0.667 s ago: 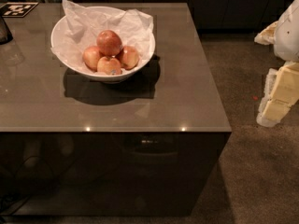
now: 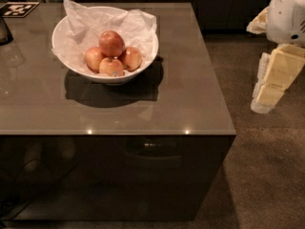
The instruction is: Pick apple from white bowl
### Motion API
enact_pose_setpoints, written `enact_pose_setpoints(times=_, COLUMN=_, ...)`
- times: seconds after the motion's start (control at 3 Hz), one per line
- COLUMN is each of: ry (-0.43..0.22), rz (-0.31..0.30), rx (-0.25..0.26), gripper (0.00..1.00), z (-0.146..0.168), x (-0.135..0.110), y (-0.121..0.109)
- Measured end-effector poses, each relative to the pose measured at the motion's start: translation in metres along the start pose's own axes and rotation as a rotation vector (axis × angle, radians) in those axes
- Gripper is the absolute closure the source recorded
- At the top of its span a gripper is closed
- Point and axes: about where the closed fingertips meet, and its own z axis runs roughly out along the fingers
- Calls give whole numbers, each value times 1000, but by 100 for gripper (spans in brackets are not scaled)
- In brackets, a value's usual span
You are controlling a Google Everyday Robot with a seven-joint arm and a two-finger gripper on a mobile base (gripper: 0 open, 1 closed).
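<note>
The apple [image 2: 112, 43], deep red, sits on top of three paler orange-yellow apples [image 2: 111, 67] in the white bowl [image 2: 108, 78]. The bowl is lined with crumpled white tissue paper [image 2: 95, 19] and stands at the back left of the dark table [image 2: 186, 99]. My gripper [image 2: 263, 105] hangs pointing downward off the table's right side, over the floor, well apart from the bowl. It holds nothing that I can see.
A black-and-white marker tag [image 2: 19, 8] lies at the table's far left corner, with a dark object [image 2: 4, 30] at the left edge. Brown carpet [image 2: 267, 166] lies to the right of the table. Dark cabinets run along the back.
The arm and gripper have shifted slightly up and to the left, toward the table. The bowl and apples have not moved.
</note>
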Motion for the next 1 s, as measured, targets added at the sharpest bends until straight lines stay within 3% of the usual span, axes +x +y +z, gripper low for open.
enact_pose_setpoints(times=0.67, ry=8, rz=-86, rx=-28, gripper=0, z=14, x=-61, y=-53)
enact_pose_setpoints(times=1.0, ry=-17, rz=-90, rx=4, gripper=0, z=13, x=-70, y=-60)
